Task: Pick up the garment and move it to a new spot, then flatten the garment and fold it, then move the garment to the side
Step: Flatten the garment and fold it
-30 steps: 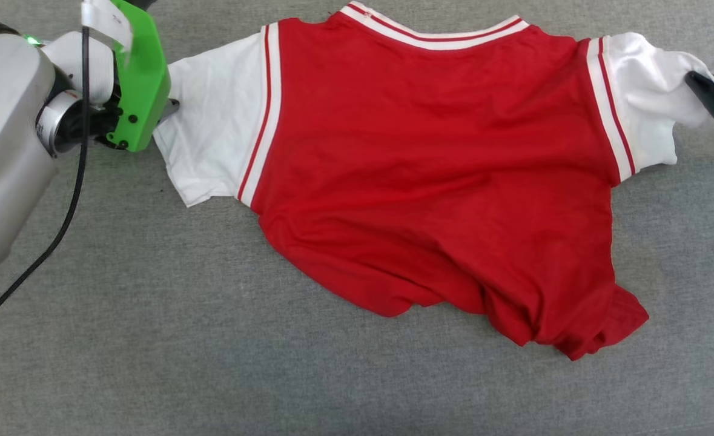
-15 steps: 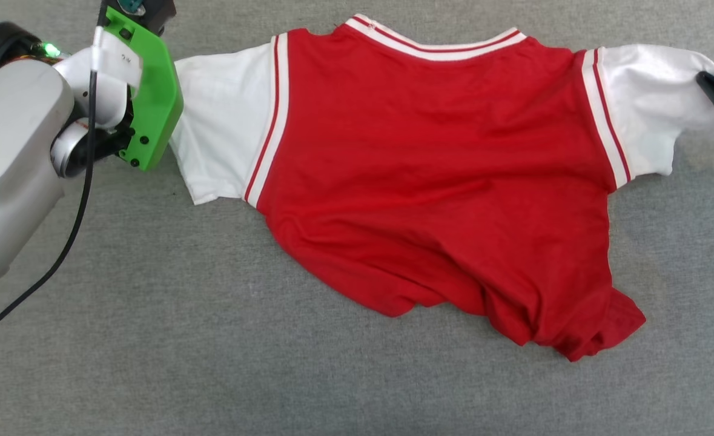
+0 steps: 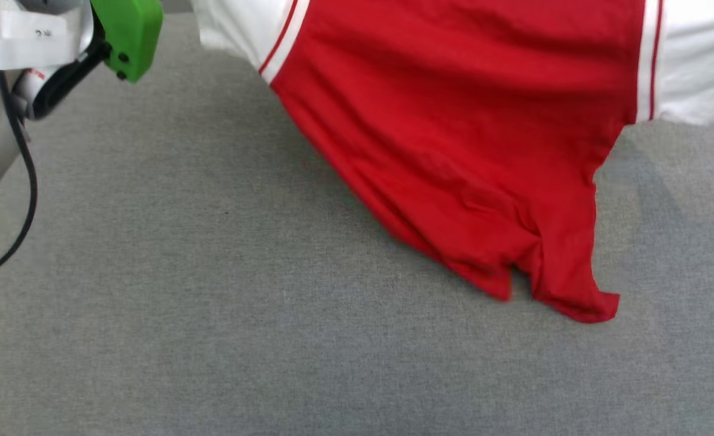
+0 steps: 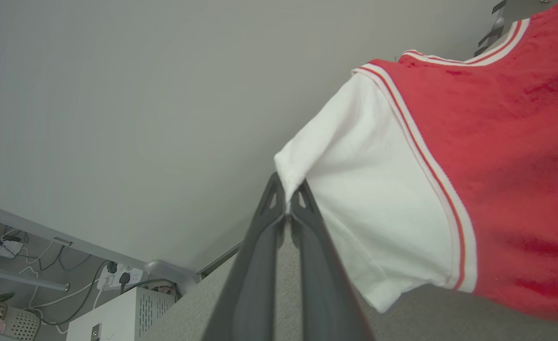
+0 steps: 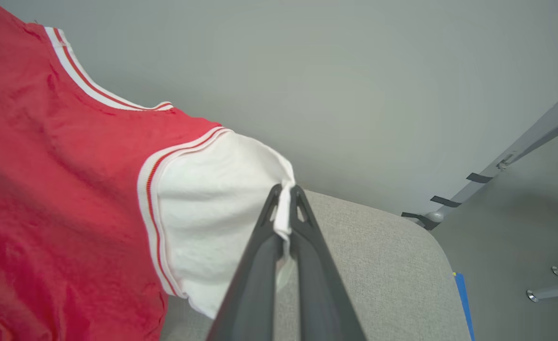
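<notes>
The garment [image 3: 466, 121] is a red jersey with white sleeves and red-and-white striped trim. It hangs spread out above the grey table, its lower hem drooping toward the cloth surface. My left gripper [image 4: 288, 192] is shut on the tip of one white sleeve [image 4: 354, 199]. At the opposite side my right gripper [image 5: 286, 194] is shut on the edge of the other white sleeve [image 5: 212, 208]. In the head view the green wrist housing [image 3: 129, 33] of my left arm shows at the top left.
A grey fabric-covered table [image 3: 211, 315] lies below the jersey. Its rounded corner [image 5: 402, 265] shows in the right wrist view, with a bare floor and metal legs beyond. A white box and cables [image 4: 118, 308] sit on the floor past the left edge.
My left gripper has closed on the sleeve tip. Both arms have lifted the jersey off the table, and the head camera's view has shifted.
</notes>
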